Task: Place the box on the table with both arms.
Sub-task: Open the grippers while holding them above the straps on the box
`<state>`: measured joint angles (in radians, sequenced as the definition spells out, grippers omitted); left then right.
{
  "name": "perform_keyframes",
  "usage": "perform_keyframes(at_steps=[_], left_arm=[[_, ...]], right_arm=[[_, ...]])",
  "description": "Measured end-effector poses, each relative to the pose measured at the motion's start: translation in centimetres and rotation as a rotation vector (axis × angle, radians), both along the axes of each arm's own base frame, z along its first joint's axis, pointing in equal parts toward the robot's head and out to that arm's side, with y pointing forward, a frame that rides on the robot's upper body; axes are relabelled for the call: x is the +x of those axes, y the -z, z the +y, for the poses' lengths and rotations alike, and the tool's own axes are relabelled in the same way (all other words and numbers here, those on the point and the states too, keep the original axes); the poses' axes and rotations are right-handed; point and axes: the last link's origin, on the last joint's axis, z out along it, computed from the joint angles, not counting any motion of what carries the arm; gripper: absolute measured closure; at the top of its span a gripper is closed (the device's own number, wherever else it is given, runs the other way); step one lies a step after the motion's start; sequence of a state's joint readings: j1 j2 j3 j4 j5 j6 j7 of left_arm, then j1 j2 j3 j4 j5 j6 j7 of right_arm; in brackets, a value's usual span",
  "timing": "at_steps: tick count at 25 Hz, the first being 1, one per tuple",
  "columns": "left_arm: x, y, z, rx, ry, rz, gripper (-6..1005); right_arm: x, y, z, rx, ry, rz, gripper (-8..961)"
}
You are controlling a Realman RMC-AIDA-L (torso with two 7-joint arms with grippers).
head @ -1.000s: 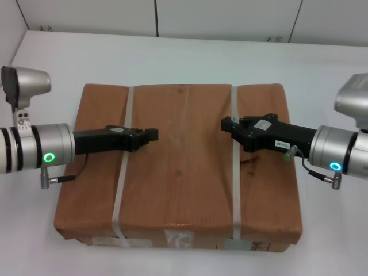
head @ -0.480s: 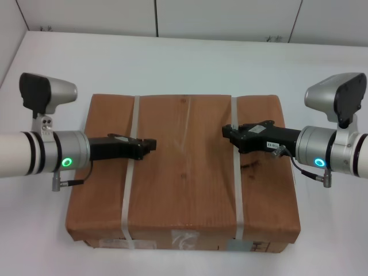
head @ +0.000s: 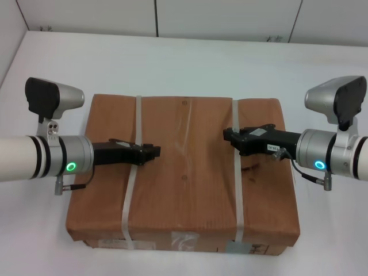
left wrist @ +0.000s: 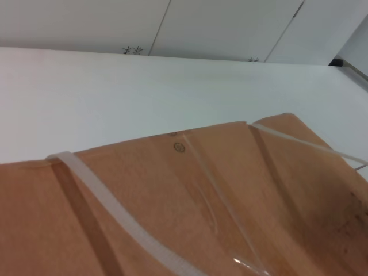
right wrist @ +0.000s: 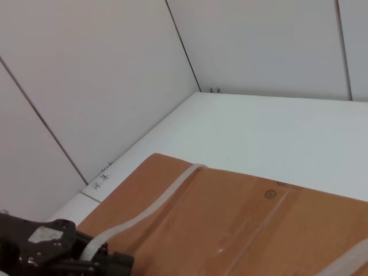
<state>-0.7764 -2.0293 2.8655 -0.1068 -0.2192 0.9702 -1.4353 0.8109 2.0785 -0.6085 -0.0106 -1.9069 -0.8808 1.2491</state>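
The brown cardboard box (head: 184, 178) lies flat under both arms, on the white table (head: 172, 57). Two white straps cross it, the left strap (head: 130, 195) and the right strap (head: 237, 195), with clear tape down the middle. My left gripper (head: 152, 152) reaches in from the left and is shut across the left strap. My right gripper (head: 229, 137) reaches in from the right and is shut at the right strap. The right wrist view shows the left gripper (right wrist: 86, 256) with the strap running into it. The box top fills the lower part of the left wrist view (left wrist: 172, 201). The box rests on the table.
White labels (head: 184, 240) show on the box's near side. The table stretches well beyond the box on the far side and to both sides. White wall panels (head: 224, 17) stand behind the table's far edge.
Both arms have moved down. The box looks lower. Both grippers keep their places at the straps.
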Motion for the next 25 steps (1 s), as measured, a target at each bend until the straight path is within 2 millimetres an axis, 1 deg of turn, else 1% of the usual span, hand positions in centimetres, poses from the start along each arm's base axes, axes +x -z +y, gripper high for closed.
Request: perform_keyframes(at_steps=[4, 10, 13, 18, 21, 24, 25], left_arm=[[0.0, 0.0, 0.0, 0.000, -0.001, 0.001, 800], [-0.1, 0.0, -0.1, 0.008, 0.018, 0.007, 727], [-0.1, -0.1, -0.1, 0.009, 0.029, 0.012, 690], [-0.3, -0.2, -0.1, 0.035, 0.054, 0.015, 519], [-0.3, -0.2, -0.2, 0.035, 0.054, 0.011, 395], [-0.3, -0.2, -0.2, 0.035, 0.053, 0.011, 287], [-0.4, -0.2, -0.3, 0.035, 0.052, 0.011, 261]], right_arm=[[0.0, 0.0, 0.0, -0.001, -0.001, 0.002, 865], [0.6, -0.2, -0.3, 0.009, 0.005, 0.002, 832], [1.0, -0.4, -0.5, 0.022, 0.021, 0.008, 725], [1.4, -0.6, -0.6, 0.029, 0.031, 0.010, 535], [1.5, -0.6, -0.7, 0.029, 0.034, 0.010, 410], [1.6, -0.6, -0.8, 0.029, 0.037, 0.011, 164], [1.7, -0.6, -0.8, 0.029, 0.039, 0.012, 144]])
